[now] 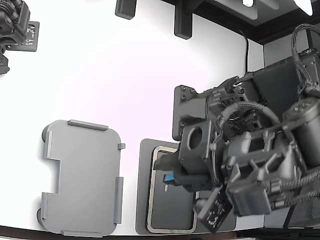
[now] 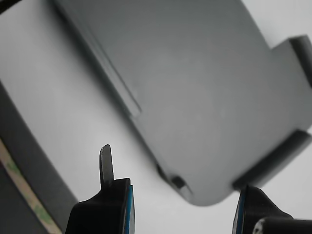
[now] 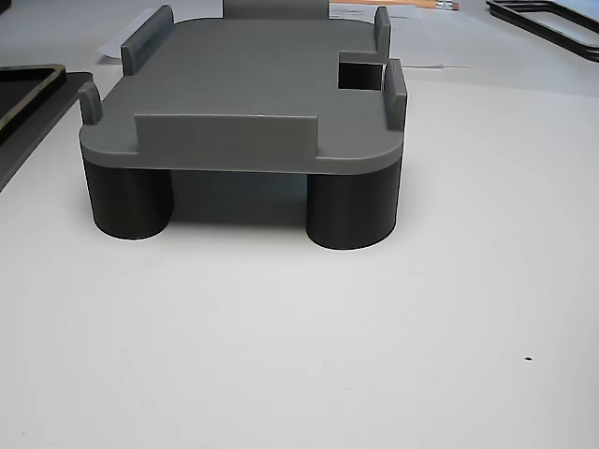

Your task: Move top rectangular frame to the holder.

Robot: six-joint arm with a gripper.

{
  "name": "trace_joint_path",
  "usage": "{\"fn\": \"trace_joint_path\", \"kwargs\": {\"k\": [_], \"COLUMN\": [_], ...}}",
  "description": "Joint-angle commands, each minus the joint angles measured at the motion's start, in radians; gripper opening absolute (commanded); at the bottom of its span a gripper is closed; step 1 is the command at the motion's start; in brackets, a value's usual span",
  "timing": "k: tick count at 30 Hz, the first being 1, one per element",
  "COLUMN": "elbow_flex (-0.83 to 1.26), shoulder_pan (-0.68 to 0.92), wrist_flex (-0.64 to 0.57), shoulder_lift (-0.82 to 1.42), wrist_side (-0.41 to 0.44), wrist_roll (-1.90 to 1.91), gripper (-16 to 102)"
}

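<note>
Exterior view: gripper sits over the middle and right side of the top rectangular frame, which lies flat on the dark plate; holder stands apart on the white table. Wrist view: fingertips spread with nothing between them, holder ahead of them. Other view: holder stands bare on round feet.
</note>
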Motion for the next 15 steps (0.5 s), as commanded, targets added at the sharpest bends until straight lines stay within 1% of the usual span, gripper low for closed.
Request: {"fn": "trace_joint_path", "kwargs": {"k": [1,3,5,6,10,15], "elbow_flex": [-0.041,-0.032,-0.018,-0.014,-0.015,-0.023], "shoulder_pan": [0.072,0.101,0.124,0.133,0.183,0.247], "wrist_flex": [-0.011,-0.023,-0.034,-0.035,-0.031,-0.034], "shoulder_lift": [-0.054,-0.091,-0.120,-0.135,-0.195,-0.270], "wrist_side": [0.015,0.006,-0.008,-0.018,-0.057,-0.058], "wrist_roll": [0.008,0.015,0.025,0.028,0.055,0.064], "gripper": [81,83,97,100,100,100]}}
